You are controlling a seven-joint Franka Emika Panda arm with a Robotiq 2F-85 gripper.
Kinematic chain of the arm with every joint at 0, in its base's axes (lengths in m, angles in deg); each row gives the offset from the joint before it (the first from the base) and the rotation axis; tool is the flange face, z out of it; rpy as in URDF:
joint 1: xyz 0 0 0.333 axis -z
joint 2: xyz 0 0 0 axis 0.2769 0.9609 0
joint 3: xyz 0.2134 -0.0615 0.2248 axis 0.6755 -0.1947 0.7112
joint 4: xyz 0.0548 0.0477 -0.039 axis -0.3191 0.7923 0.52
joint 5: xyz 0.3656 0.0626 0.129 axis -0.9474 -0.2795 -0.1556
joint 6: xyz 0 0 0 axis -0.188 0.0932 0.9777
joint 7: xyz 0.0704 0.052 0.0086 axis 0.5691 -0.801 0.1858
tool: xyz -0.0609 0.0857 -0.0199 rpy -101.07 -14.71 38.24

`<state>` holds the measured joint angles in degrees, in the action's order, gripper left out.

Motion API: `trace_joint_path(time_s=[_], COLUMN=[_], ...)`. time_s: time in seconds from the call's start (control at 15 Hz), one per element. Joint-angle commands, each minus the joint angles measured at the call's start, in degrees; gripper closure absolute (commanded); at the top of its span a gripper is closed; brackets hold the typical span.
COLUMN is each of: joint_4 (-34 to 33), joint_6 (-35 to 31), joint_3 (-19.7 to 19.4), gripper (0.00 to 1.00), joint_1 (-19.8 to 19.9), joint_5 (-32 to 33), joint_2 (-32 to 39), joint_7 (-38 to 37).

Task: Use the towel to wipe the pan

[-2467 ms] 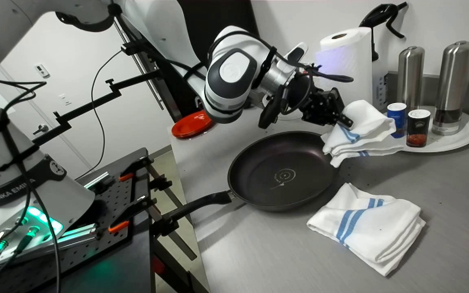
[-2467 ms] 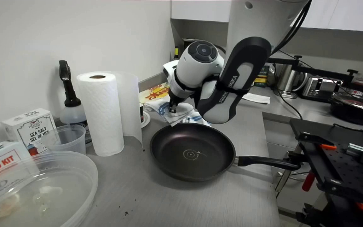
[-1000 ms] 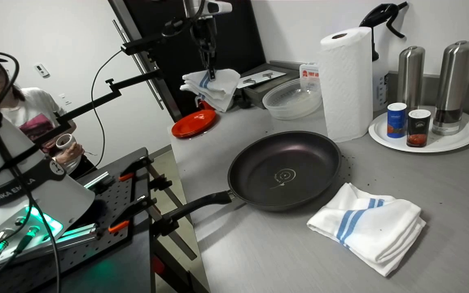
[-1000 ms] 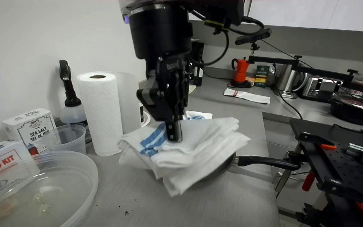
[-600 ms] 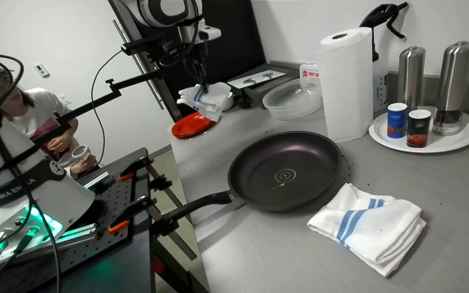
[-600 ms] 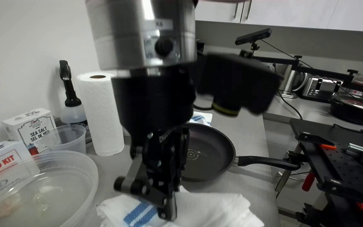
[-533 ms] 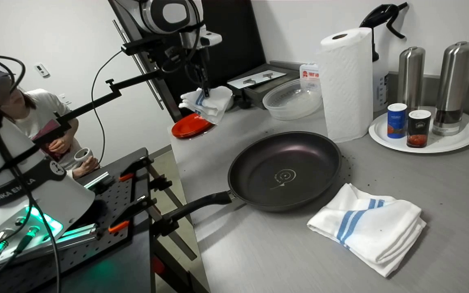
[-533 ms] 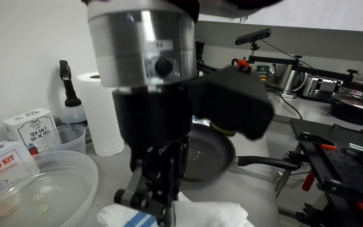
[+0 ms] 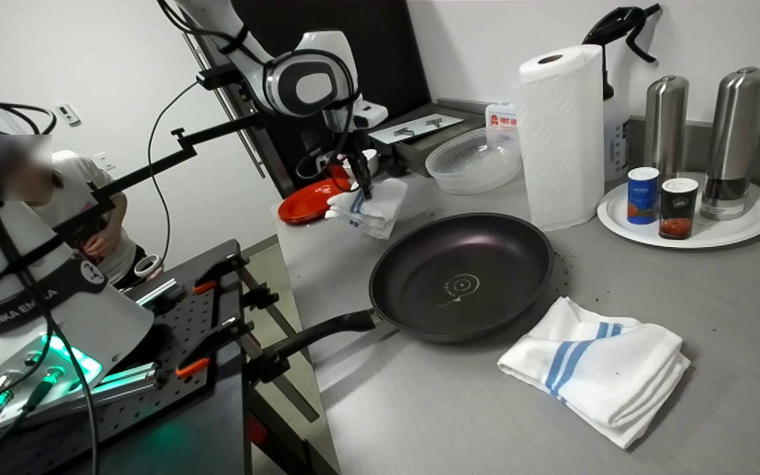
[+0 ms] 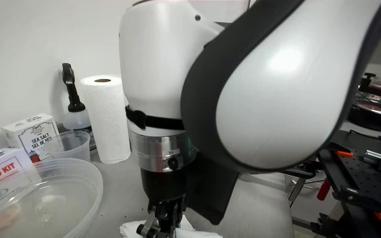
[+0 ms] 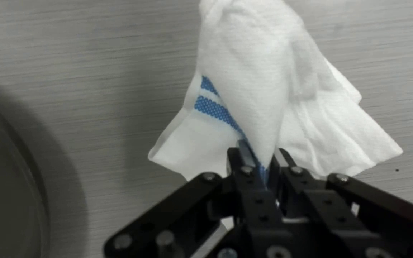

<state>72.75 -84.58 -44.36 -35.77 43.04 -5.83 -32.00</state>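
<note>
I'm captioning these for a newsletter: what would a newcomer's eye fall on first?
Probably the big dark pan, near the middle of an exterior view. Next, the gripper beside it, pinching a striped white towel in the wrist view. Bright red plates also stand out, left of that towel in an exterior view.

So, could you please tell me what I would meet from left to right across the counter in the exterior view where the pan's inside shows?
Red plates, held towel, pan body, paper towel roll, blue canister, dark shaker, rightmost steel grinder.
</note>
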Motion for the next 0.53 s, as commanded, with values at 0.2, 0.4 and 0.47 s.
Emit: trace_joint_path(time_s=[0.2,0.4,0.47], joint_4=[-5.2,-6.6,-7.1], joint_6=[-3.3,-3.1,-3.0], joint_3=[-4.1,-5.4,-6.1], gripper=[0.97,0.97,0.97], joint_1=[-2.3,-3.0,-3.4], joint_5=[0.9,1.3,1.5], joint_2=[6.8,8.3,8.9], joint_7=[-3.2,-3.5,-3.8])
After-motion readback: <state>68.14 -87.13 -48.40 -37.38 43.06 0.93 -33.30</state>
